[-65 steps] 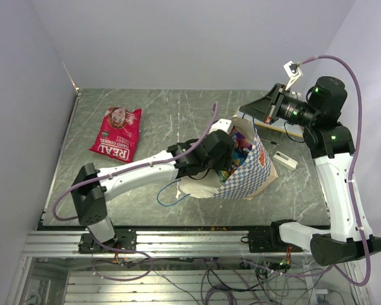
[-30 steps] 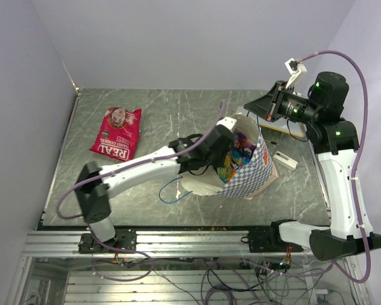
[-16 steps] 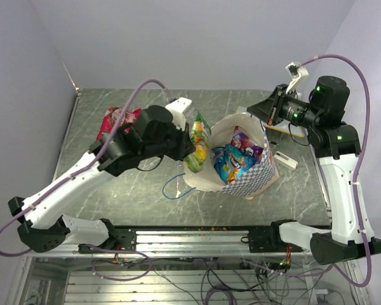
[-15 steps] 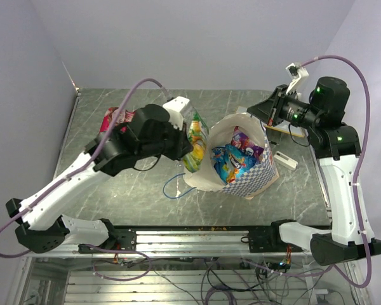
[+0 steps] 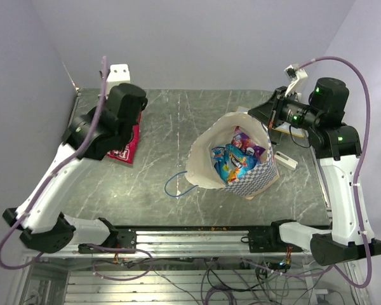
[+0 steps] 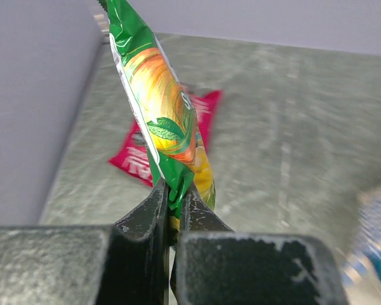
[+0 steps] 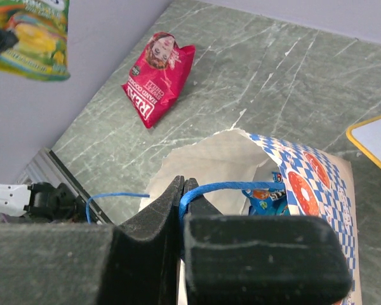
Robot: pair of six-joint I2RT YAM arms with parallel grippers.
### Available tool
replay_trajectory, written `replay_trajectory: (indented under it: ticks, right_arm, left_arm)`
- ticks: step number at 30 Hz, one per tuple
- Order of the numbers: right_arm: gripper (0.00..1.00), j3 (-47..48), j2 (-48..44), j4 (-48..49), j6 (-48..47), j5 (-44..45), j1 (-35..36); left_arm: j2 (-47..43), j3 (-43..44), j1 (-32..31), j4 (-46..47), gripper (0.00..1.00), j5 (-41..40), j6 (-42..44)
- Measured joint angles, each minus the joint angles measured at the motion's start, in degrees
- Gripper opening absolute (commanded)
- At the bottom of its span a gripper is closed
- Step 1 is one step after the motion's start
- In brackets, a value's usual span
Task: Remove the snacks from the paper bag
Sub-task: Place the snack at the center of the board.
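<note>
Mid-transfer: my left end effector (image 6: 173, 190) grips the green packet (image 6: 155, 101) aloft near the red packet (image 7: 157, 75) on the desk (image 5: 159, 121), right end effector (image 7: 182, 190) pinches the blue handle (image 7: 232, 185) of the paper bag (image 5: 202, 162); next I'd lower, release, then fetch the snacks (image 5: 233, 160) inside.

The table (image 5: 178, 121) fills the middle of the top view, and its surface is grey-green with thin pale veins, like stone. A plain pale lilac back wall (image 5: 197, 38) closes the upper part, and a left wall (image 5: 19, 114) and a right wall (image 5: 376, 57) of the same colour stand at the sides. Along the bottom edge runs a silver metal rail (image 5: 197, 240), with tangled cables (image 5: 222, 276) under it. The light is soft and even.
</note>
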Motion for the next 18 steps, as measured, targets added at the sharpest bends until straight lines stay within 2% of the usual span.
replay_trajectory:
  ticks: [3, 7, 14, 18]
  right_arm:
    - [0.0, 0.8, 0.8, -1.3, -1.0, 0.0, 0.0]
    - [0.0, 1.0, 1.9, -1.8, -1.5, -0.2, 0.0]
    - [0.0, 1.0, 3.1, -2.0, -1.5, -1.7, 0.0]
    - [0.0, 1.0, 3.4, -2.0, -2.2, -1.9, 0.0]
  left_arm:
    - [4.4, -1.9, 6.4, 1.7, 0.07, -4.8, 1.5]
    - [10.9, -10.5, 12.8, 10.5, 0.07, -9.3, 7.8]
    - [18.1, -23.9, 22.2, 31.3, 0.07, -9.6, 25.5]
    - [22.7, -26.1, 23.5, 40.8, 0.07, -8.3, 37.5]
